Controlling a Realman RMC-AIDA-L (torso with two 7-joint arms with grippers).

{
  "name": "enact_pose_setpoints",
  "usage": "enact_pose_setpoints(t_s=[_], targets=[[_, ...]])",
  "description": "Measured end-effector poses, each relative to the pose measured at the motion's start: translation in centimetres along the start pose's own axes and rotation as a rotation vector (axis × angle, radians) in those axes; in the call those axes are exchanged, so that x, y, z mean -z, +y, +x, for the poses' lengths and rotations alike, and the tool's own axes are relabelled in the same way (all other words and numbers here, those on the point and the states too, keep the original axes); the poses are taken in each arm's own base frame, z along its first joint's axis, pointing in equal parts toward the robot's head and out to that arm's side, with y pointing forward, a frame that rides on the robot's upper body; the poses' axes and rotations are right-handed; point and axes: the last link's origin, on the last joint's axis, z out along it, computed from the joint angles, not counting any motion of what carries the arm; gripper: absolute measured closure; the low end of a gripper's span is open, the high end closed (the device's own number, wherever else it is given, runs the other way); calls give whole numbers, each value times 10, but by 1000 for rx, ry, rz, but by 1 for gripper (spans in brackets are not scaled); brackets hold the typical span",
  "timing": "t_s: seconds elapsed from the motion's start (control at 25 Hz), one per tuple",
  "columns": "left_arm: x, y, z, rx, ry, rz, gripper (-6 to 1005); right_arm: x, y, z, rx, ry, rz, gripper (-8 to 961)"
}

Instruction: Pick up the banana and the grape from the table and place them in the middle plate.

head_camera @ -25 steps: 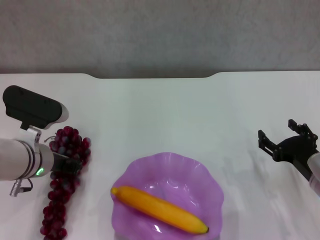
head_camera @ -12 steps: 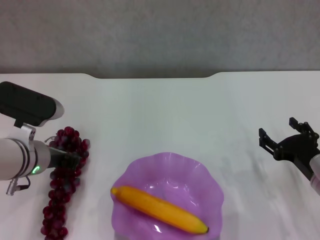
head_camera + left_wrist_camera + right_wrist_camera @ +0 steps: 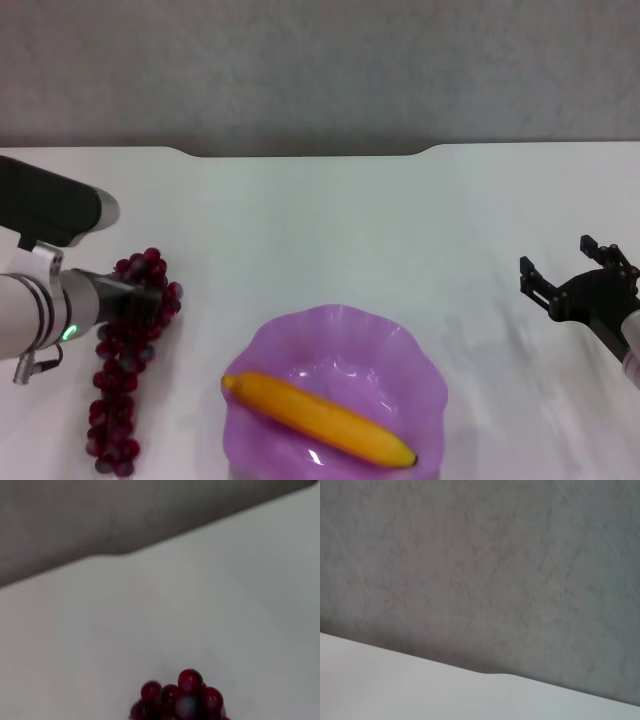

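The banana (image 3: 318,419) lies slantwise inside the purple middle plate (image 3: 404,338) at the front centre of the white table (image 3: 330,220). The grape bunch (image 3: 122,410) stretches along the table's left side. My left gripper (image 3: 138,298) is at the bunch's upper end, with its fingers closed among the top grapes. The left wrist view shows the same top grapes (image 3: 183,700) close up. My right gripper (image 3: 567,270) hovers open and empty over the table's right side, apart from the plate.
A grey wall (image 3: 320,70) stands behind the table's notched far edge (image 3: 305,153). The right wrist view shows only that wall and the far edge (image 3: 485,672). Bare tabletop lies between plate and far edge.
My left arm has risen slightly. The upper grapes have shifted up with the gripper. The right gripper has barely moved. The banana and plate are unchanged.
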Motion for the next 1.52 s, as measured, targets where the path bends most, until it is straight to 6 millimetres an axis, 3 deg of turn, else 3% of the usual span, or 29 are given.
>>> enact_pose_setpoints(t_s=[0.52, 1.04, 1.2, 1.52], targets=[[45, -1, 22, 2, 267, 23, 768, 0, -1, 1, 2, 3, 1, 73], [110, 36, 57, -71, 485, -113, 790, 0, -1, 1, 4, 8, 2, 74], [131, 48, 60, -121, 471, -212, 792, 0, -1, 1, 4, 9, 2, 74], [134, 73, 62, -254, 313, -348, 796, -1, -1, 0, 5, 7, 0, 74]])
